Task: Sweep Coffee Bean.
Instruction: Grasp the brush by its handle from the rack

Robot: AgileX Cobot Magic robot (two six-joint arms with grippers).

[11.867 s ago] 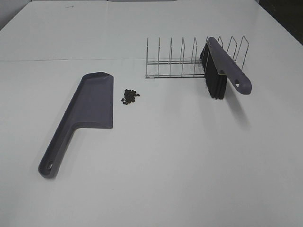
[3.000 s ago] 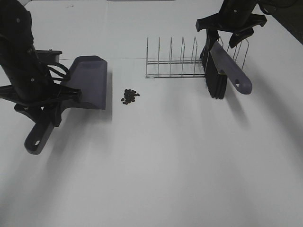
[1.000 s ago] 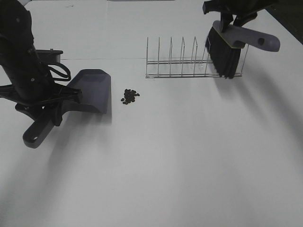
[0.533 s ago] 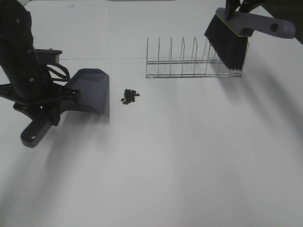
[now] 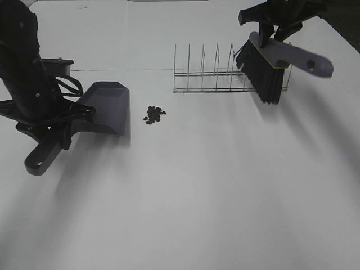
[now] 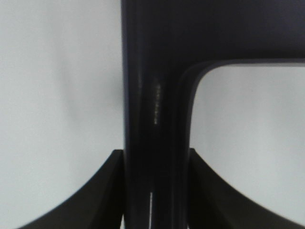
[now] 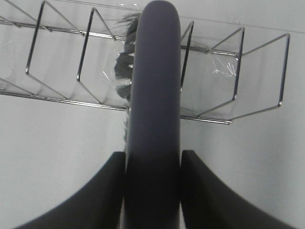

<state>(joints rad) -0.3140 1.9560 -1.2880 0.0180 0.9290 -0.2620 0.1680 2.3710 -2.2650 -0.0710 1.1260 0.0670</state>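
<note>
The coffee bean (image 5: 153, 114) pile lies in a small dark cluster on the white table, just right of the purple-grey dustpan (image 5: 108, 106). My left gripper (image 5: 58, 130) is shut on the dustpan's handle (image 6: 153, 109), with its fingers (image 6: 108, 191) pressed on both sides; the pan's mouth faces the beans and its handle end is tilted up. My right gripper (image 5: 271, 32) is shut on the brush (image 5: 269, 66) by its purple handle (image 7: 153, 95). The brush hangs in the air at the right end of the wire rack (image 5: 225, 72), black bristles pointing down.
The wire rack (image 7: 62, 57) stands at the back, its slots holding nothing. A table seam runs across behind the dustpan. Bare white tabletop (image 5: 214, 185) stretches in front of the beans and between the two arms.
The right gripper has carried the brush up out of the rack and then down and left, turning its handle. The dustpan and left arm have shifted.
</note>
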